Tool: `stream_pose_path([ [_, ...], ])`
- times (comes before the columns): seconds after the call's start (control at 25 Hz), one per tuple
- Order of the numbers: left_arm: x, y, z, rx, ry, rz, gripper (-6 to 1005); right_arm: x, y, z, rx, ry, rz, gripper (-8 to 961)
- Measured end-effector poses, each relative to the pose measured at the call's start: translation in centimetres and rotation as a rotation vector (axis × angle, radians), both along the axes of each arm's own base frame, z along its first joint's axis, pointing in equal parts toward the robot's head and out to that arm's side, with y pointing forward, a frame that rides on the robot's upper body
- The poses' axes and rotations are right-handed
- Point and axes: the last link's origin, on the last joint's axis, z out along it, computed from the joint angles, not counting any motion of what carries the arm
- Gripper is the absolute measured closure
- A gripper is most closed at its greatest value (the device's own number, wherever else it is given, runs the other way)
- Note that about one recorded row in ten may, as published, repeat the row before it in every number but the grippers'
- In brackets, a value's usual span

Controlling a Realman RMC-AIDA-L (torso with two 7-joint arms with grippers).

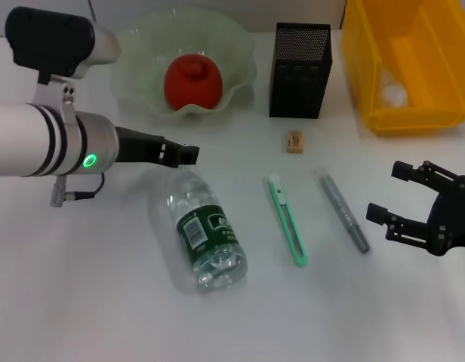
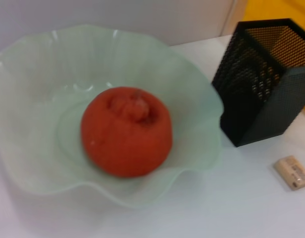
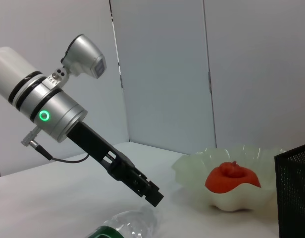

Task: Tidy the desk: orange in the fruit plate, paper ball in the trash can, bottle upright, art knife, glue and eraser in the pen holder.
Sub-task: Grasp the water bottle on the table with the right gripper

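The orange [image 1: 192, 82] sits in the pale green fruit plate [image 1: 134, 47] at the far left of the white desk [image 1: 81, 286], and the left gripper [image 1: 189, 153] hangs in the air just above the cap end of the bottle [image 1: 205, 237], nearer than the plate; from where I stand I cannot tell whether its fingers are apart or together. The bottle lies on its side, green label up, with its base toward the near edge. To its right the green art knife [image 1: 287, 222] lies flat, pointing far to near, and right of that, apart from it, lies the grey glue stick [image 1: 342, 209], slanted a little. The small tan eraser [image 1: 294, 142] rests on the desk just nearer than the black mesh pen holder [image 1: 300, 70], which stands upright right of the plate. A yellow bin [image 1: 414, 113] stands at the far right with a white paper ball [image 1: 393, 93] inside it. The right gripper [image 1: 389, 197] hovers at the right edge, near the glue stick but not touching it, its black fingers [image 1: 408, 173] spread wide with nothing between them.
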Motion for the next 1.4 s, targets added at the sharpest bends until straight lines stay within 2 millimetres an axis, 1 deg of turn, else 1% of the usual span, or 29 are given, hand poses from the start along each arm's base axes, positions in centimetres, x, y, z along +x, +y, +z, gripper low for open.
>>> stream_pose_path([
  [0.16, -0.7, -0.1, 0.6, 0.031, -0.009, 0.019, 452, 0.1, 0.1, 0.0, 0.002, -0.004, -0.006, 111],
  [0.32, -0.7, -0.1, 0.6, 0.031, -0.009, 0.019, 332, 0.1, 0.1, 0.0, 0.003, -0.006, -0.008, 111],
  [0.36, -1.2, -0.2, 0.9, 0.030, -0.010, 0.042, 302, 0.1, 0.1, -0.1, 0.002, -0.006, -0.008, 111],
  [0.4, -1.1, -0.5, 0.4, 0.009, -0.007, 0.040, 232, 0.1, 0.1, -0.1, 0.002, -0.005, -0.008, 111],
  [0.52, -1.2, -0.6, 0.2, -0.001, -0.004, 0.044, 232, 0.0, 0.2, -0.1, 0.000, -0.002, -0.011, 111],
  [0.72, -2.2, -0.5, -0.2, -0.015, 0.004, 0.079, 232, 0.2, 0.5, -0.4, -0.011, -0.020, -0.025, 111],
  [1.0, -1.9, -0.2, -0.6, -0.027, -0.005, 0.080, 232, 0.2, 0.8, -0.8, -0.028, -0.030, -0.035, 112],
  [1.2, -1.5, -0.2, 0.4, 0.006, -0.022, 0.063, 231, 0.2, 0.7, -0.8, -0.030, -0.027, -0.040, 112],
  [1.24, -1.2, -0.4, 1.4, 0.020, -0.033, 0.063, 231, 0.3, 0.7, -0.8, -0.032, -0.025, -0.043, 112],
  [1.28, -1.1, -0.5, 2.0, 0.026, -0.040, 0.066, 231, 0.3, 0.7, -0.7, -0.033, -0.025, -0.045, 112],
  [1.36, -0.9, -1.1, 2.9, 0.005, -0.075, 0.097, 231, 0.3, 0.7, -0.7, -0.036, -0.026, -0.047, 112],
  [1.4, -0.9, -1.1, 2.9, 0.005, -0.075, 0.097, 231, 0.3, 0.7, -0.6, -0.037, -0.027, -0.048, 112],
])
